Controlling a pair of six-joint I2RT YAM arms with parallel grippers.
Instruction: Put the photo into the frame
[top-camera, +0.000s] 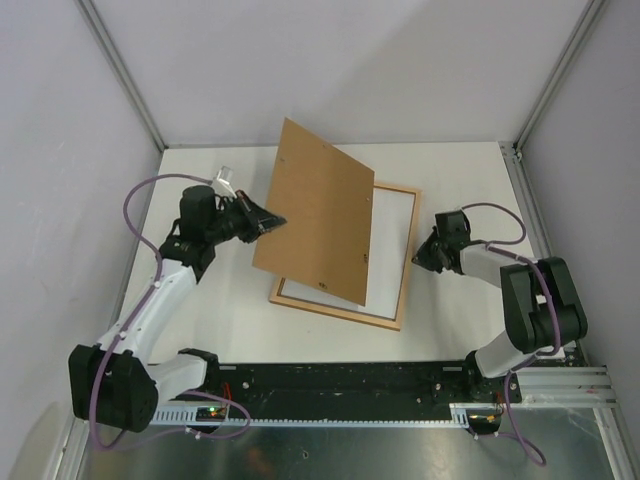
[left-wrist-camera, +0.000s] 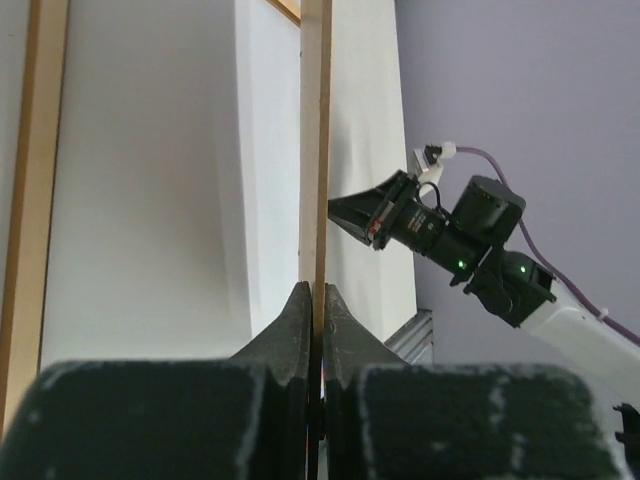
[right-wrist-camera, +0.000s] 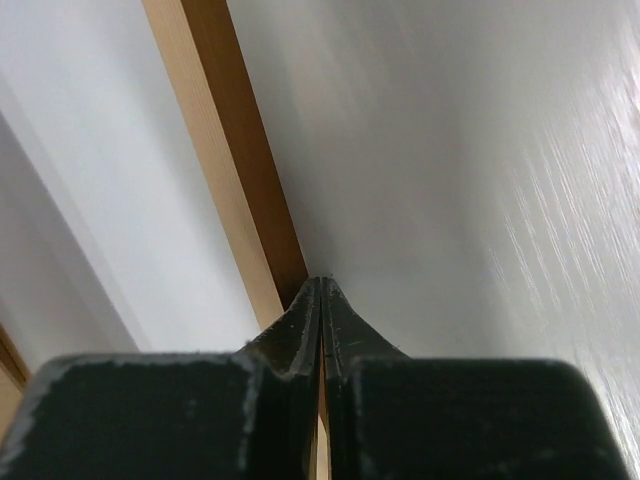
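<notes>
The left gripper (top-camera: 267, 222) is clenched on one edge of the brown backing board (top-camera: 315, 210). Its wrist view shows both fingers pinched flat against the thin panel, which is seen edge-on. From that grip the board stretches away at a tilt, raised above the frame (top-camera: 340, 312) and not lying in it. It is probably held this way so it can be lowered over the opening as the closing layer. Beneath and beyond the board, the frame lies flat on the table (top-camera: 450, 170). The white sheet filling it I judge to be the photo (top-camera: 390, 240) lying face down, since no printed side shows. Across the frame, the right gripper (top-camera: 420, 255) is closed with nothing visible between its fingers. Its tips sit at the rail nearest it, likely pinning the frame so it cannot slide.
</notes>
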